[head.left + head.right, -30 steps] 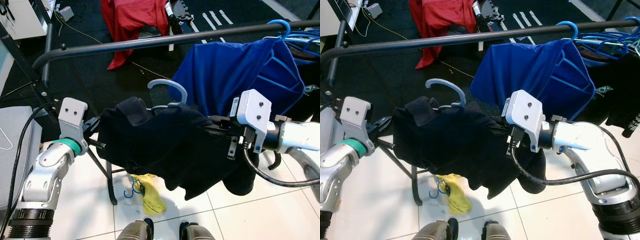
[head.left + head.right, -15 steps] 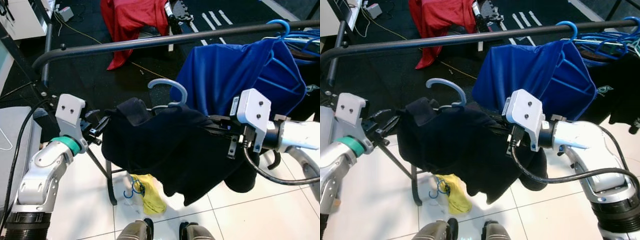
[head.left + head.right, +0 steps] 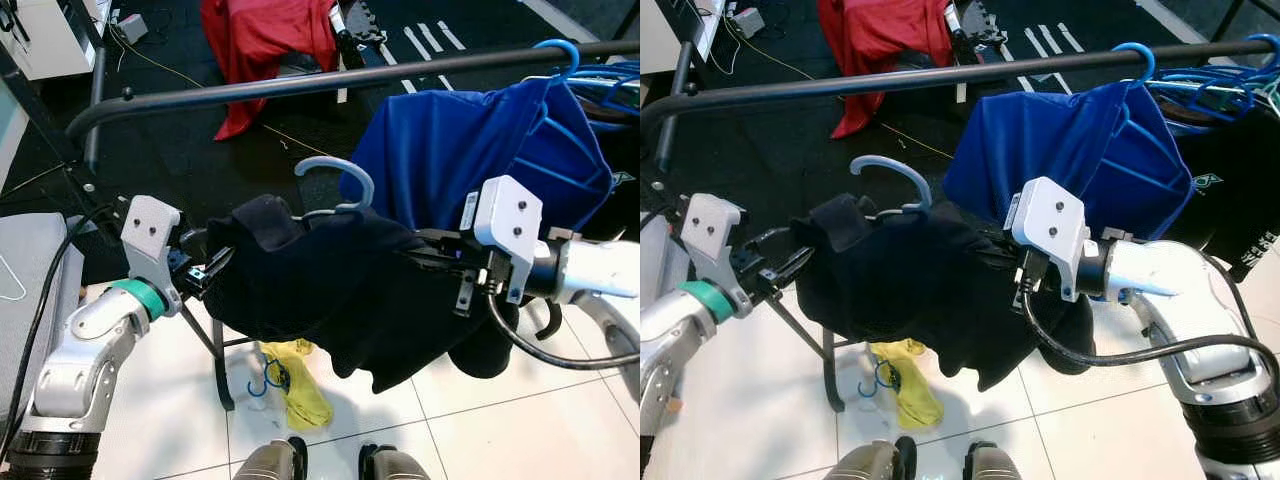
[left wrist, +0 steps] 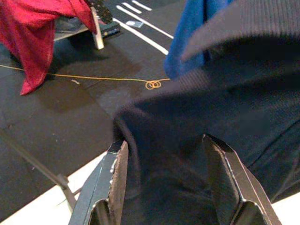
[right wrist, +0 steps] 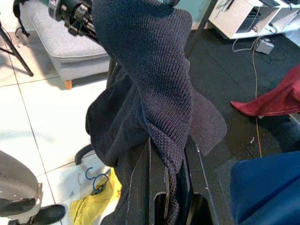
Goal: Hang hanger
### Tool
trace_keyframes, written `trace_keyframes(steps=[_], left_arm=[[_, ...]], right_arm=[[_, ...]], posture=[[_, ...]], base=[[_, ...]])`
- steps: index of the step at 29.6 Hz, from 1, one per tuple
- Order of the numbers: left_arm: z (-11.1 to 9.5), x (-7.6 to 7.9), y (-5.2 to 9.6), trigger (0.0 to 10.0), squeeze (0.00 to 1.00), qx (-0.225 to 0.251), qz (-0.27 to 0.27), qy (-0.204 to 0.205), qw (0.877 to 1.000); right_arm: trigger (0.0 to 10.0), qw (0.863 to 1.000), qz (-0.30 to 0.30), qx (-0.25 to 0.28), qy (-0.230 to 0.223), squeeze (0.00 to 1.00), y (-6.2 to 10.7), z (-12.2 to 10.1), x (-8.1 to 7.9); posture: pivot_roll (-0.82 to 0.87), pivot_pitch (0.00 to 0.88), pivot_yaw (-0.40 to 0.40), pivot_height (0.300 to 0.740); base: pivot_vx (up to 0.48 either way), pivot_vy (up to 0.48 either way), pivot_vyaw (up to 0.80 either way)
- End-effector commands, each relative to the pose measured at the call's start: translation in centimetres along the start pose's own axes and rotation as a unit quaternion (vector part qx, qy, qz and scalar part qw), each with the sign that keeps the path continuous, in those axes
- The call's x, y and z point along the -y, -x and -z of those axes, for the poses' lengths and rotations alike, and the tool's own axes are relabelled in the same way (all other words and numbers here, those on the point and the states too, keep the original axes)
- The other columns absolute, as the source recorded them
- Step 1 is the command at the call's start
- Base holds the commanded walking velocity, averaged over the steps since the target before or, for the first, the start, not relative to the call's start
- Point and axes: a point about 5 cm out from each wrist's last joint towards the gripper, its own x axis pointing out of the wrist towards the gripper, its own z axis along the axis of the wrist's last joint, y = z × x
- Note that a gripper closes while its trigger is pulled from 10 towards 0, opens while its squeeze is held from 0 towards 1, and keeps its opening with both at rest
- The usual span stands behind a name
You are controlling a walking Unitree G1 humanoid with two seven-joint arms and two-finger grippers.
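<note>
The hanger (image 3: 338, 185), pale grey-blue, sits below the rail (image 3: 300, 88) and apart from it, its hook rising out of the collar of the black sweater (image 3: 340, 290) draped over it. The sweater hangs in the air between the two grippers, over the white tiled floor (image 3: 520, 430).

The right gripper (image 5: 168, 178) is clenched on a fold of the sweater at the garment's right side; in the right wrist view the knit is pinched tight between the two fingers (image 5: 140, 183). The left gripper (image 4: 173, 187) is at the sweater's left edge with its fingers (image 4: 117, 178) spread apart; dark knit lies between them, but whether they touch it cannot be told.

On the rail to the right hangs a blue shirt (image 3: 480, 150) on a blue hanger (image 3: 560, 52), just behind the right arm, with more blue hangers (image 3: 615, 80) and dark clothes at the rail's right end. Under the sweater, on the floor by the rack's foot, lie a yellow cloth (image 3: 300, 385) and a small blue hook (image 3: 265, 380) beside it. A red garment (image 3: 265, 45) is draped farther back on the dark mat. A grey seat (image 3: 30, 300) stands at the left edge.
</note>
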Motion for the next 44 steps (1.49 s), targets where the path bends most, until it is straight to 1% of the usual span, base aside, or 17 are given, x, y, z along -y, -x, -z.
trace_keyframes(steps=[1,3,4,7,8,11,12,26,28,29,30,31,33,35,37,41,44], left_arm=[[0.6,0.2,-0.4,10.0,0.0,-0.009,-0.003,0.001,1.0],[0.7,0.2,-0.6,10.0,0.0,-0.008,-0.006,0.003,1.0],[0.7,0.2,-0.7,8.3,0.0,-0.007,-0.01,0.003,1.0],[0.7,0.1,-0.8,8.3,0.0,-0.007,-0.013,0.004,1.0],[0.8,0.0,-0.8,2.6,0.0,-0.007,-0.022,0.004,1.0],[0.8,0.0,-0.8,2.6,0.0,-0.007,-0.022,0.004,1.0],[0.8,-0.3,-0.9,0.0,0.0,-0.005,-0.031,0.005,0.999],[0.8,-1.1,-1.0,0.0,0.0,0.001,-0.069,-0.005,0.998],[0.8,-1.4,-0.9,0.0,0.0,0.0,-0.083,-0.012,0.997],[0.9,-2.2,-0.5,0.0,0.0,-0.006,-0.109,-0.026,0.994],[0.9,-2.2,-0.5,0.0,0.0,-0.006,-0.109,-0.026,0.994],[1.0,-3.0,-0.1,0.0,0.0,-0.013,-0.133,-0.041,0.99],[1.0,-3.0,-0.1,0.0,0.0,-0.013,-0.133,-0.041,0.99],[1.1,-4.7,0.8,0.0,0.0,-0.025,-0.183,-0.066,0.981],[1.1,-4.7,0.8,0.0,0.0,-0.025,-0.183,-0.066,0.981],[1.2,-6.0,2.0,0.0,0.0,-0.034,-0.202,-0.091,0.975],[1.3,-6.3,2.5,0.0,0.0,-0.04,-0.201,-0.103,0.973]], right_arm=[[10.0,1.0,-0.004,0.021,0.013,0.0,0.0,-0.9,0.1],[10.0,1.0,-0.004,0.022,0.013,0.0,0.0,-0.9,0.1],[10.0,1.0,-0.004,0.023,0.014,0.0,0.0,-1.0,0.1],[10.0,1.0,-0.004,0.023,0.014,0.0,0.0,-1.0,0.1],[10.0,1.0,-0.004,0.025,0.013,0.0,0.0,-1.0,0.1],[10.0,1.0,-0.004,0.025,0.013,0.0,0.0,-1.0,0.1],[10.0,1.0,-0.004,0.026,0.013,0.0,0.0,-1.1,0.1],[10.0,1.0,-0.004,0.027,0.012,0.0,0.0,-1.1,0.1],[10.0,1.0,-0.003,0.025,0.013,0.0,0.0,-1.0,0.1],[10.0,1.0,-0.001,0.017,0.015,0.0,0.1,-0.8,0.2],[10.0,1.0,-0.001,0.017,0.015,0.0,0.1,-0.8,0.2],[10.0,1.0,0.001,0.01,0.015,0.0,0.2,-0.5,0.3],[10.0,1.0,0.001,0.01,0.015,0.0,0.2,-0.5,0.3],[10.0,1.0,0.008,-0.002,0.018,0.0,0.5,-0.1,0.6],[10.0,1.0,0.008,-0.002,0.018,0.0,0.5,-0.1,0.6],[10.0,1.0,0.02,-0.014,0.02,0.0,0.9,0.3,1.0],[10.0,0.999,0.036,-0.02,0.025,0.0,1.3,0.5,1.6]], posture=[[-0.06,0.072,0.085,0.74],[-0.06,0.072,0.086,0.74],[-0.06,0.072,0.087,0.74],[-0.06,0.072,0.087,0.74],[-0.06,0.073,0.086,0.74],[-0.06,0.073,0.086,0.74],[-0.06,0.073,0.087,0.74],[-0.06,0.074,0.085,0.74],[-0.06,0.074,0.085,0.74],[-0.06,0.076,0.085,0.74],[-0.06,0.076,0.085,0.74],[-0.06,0.078,0.085,0.74],[-0.06,0.078,0.085,0.74],[-0.05,0.079,0.085,0.74],[-0.05,0.079,0.085,0.74],[-0.05,0.08,0.085,0.74],[-0.05,0.08,0.085,0.74]], base=[[0.0,0.0,0.0],[0.0,0.0,0.0],[0.0,0.0,0.0],[0.0,0.0,0.0],[0.0,0.0,0.0],[0.0,0.0,0.0],[0.0,0.0,0.0],[0.0,0.0,0.0],[0.0,0.0,0.0],[0.0,0.0,0.0],[0.0,0.0,0.0],[0.0,0.0,0.0],[0.0,0.0,0.0],[0.0,0.0,0.0],[0.0,0.0,0.0],[0.0,0.0,0.0],[0.0,0.0,0.0]])
